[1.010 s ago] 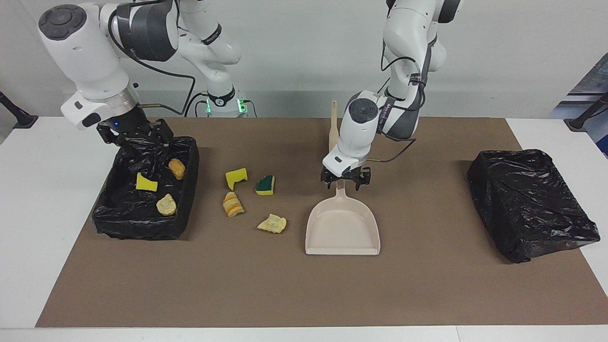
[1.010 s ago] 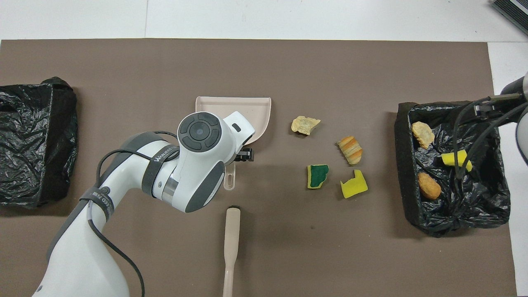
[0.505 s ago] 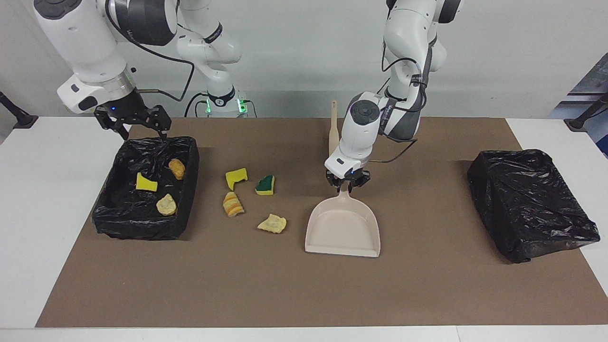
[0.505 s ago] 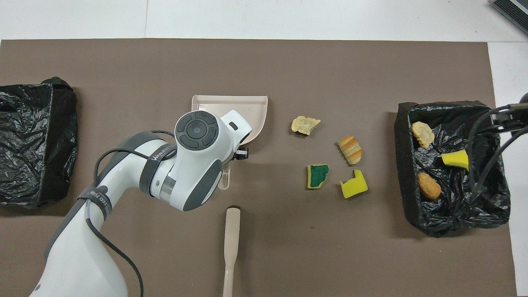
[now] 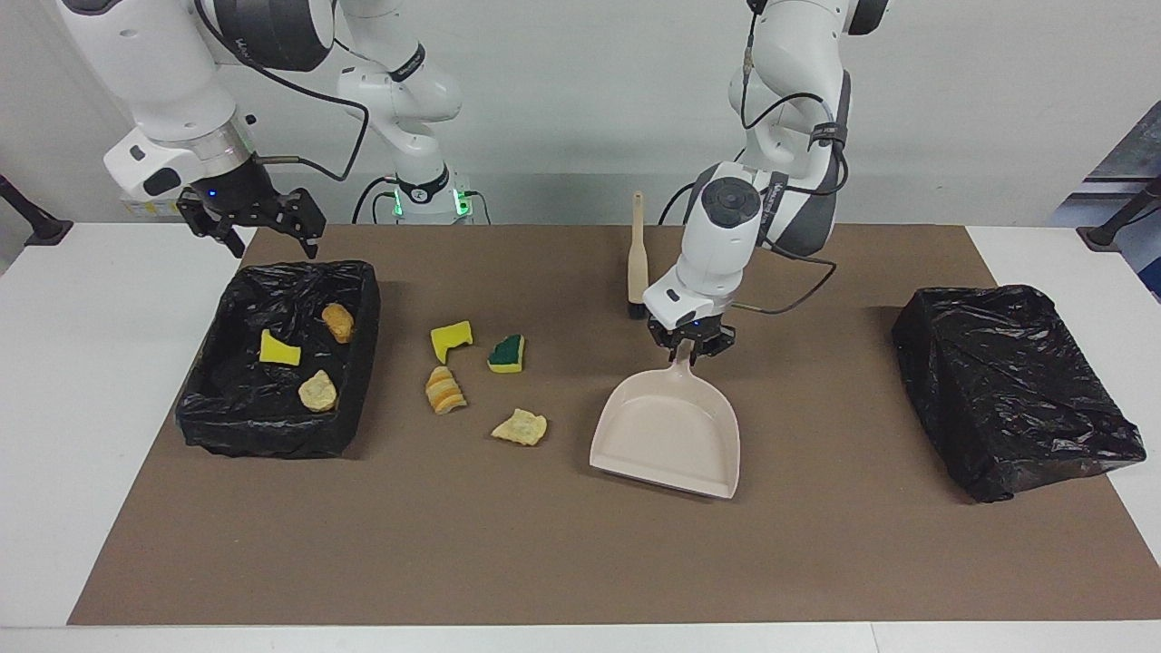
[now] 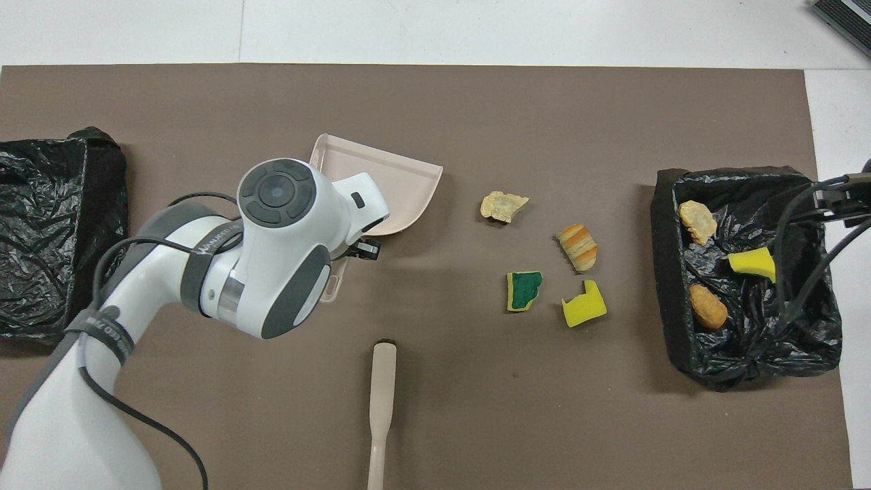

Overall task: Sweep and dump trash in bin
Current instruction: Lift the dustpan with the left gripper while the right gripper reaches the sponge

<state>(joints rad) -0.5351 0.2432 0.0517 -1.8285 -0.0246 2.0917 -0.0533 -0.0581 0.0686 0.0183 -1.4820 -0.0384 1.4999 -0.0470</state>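
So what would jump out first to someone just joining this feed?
The left gripper shut on the beige dustpan mid-table. Four scraps lie on the brown mat beside the black-lined bin, which holds three more. The right gripper hangs open above that bin.

Left pincer (image 5: 694,347) pointed down, fingers clamped. Right pincer (image 5: 251,224) raised, fingers spread wide.
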